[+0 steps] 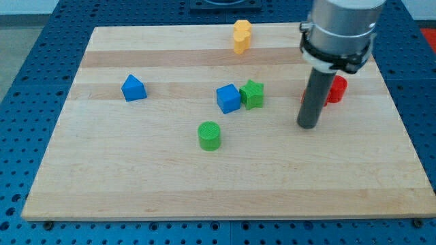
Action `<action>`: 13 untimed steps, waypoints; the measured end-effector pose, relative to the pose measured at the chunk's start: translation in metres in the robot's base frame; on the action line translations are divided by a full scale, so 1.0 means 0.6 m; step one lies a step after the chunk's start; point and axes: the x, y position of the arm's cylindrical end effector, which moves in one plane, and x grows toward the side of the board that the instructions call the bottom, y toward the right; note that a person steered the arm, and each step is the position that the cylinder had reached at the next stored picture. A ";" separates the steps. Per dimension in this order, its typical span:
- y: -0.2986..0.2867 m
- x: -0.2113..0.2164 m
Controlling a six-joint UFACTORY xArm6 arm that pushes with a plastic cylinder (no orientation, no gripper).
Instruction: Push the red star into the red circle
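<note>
Near the view's right edge of the wooden board (225, 184), my tip (308, 126) rests on the surface; I carry no claw, only this dark rod. Just behind the rod sit two red blocks. The red circle (336, 89) shows as a short cylinder on the rod's right. The red star (304, 96) is mostly hidden behind the rod; only slivers peek out on its left and right, so I cannot tell its shape.

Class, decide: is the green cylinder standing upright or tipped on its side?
Upright. The green cylinder shows its round flat face on top, with its curved wall running down to the board.
</note>
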 end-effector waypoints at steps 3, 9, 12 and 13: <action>-0.090 -0.031; 0.034 -0.061; 0.040 -0.054; 0.026 -0.059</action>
